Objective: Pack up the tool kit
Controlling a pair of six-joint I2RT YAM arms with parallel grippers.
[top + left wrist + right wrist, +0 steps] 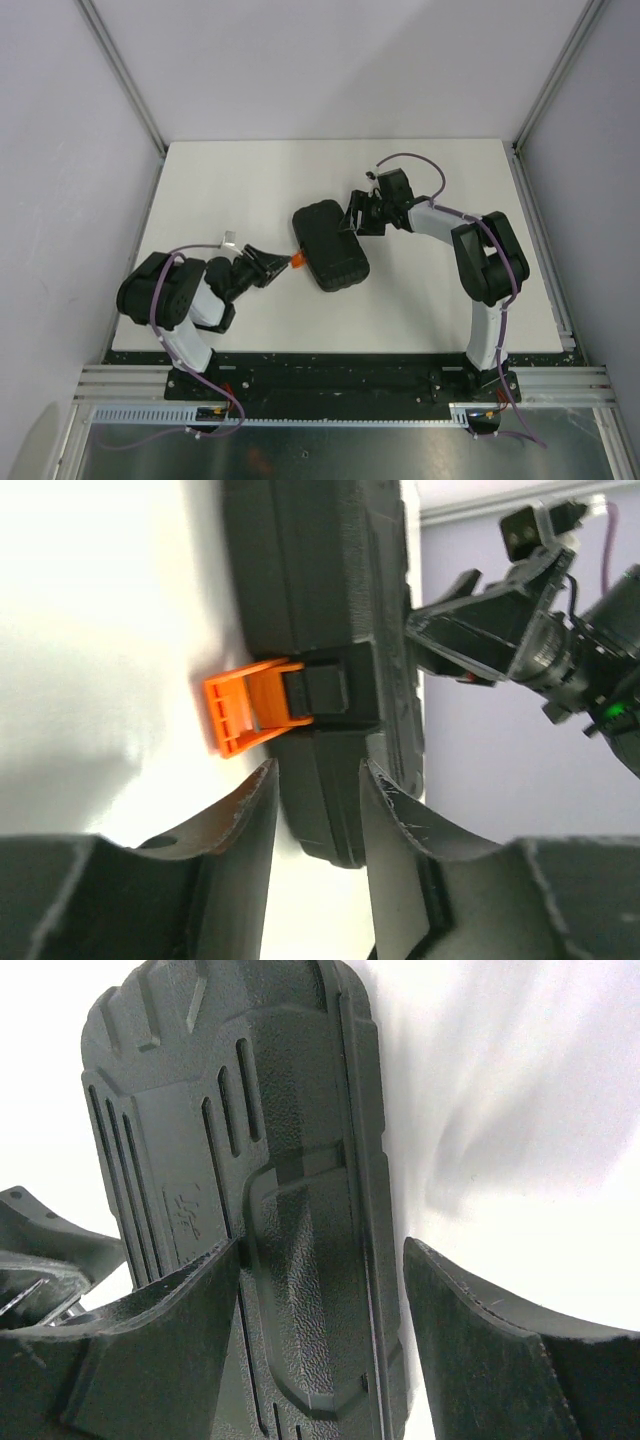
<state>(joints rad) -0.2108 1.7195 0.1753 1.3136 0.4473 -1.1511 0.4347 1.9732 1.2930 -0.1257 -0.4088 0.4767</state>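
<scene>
The tool kit's black case (330, 245) lies closed in the middle of the white table. Its orange latch (297, 260) sticks out from the left side, swung away from the case (320, 580) in the left wrist view (240, 710). My left gripper (275, 262) is right beside the latch, open (318, 780), with the case's near corner showing beyond its fingers and nothing between them. My right gripper (358, 215) is at the case's far right edge. It stands open (320, 1255) astride that edge of the case (280, 1160), one finger over the lid, the other off to the table side. No loose tools show.
The white table (450, 300) ends at a metal rail in front and is framed by aluminium posts (125, 75) and pale walls. Both arm bases stand at the near edge. My right gripper (480, 630) shows behind the case in the left wrist view.
</scene>
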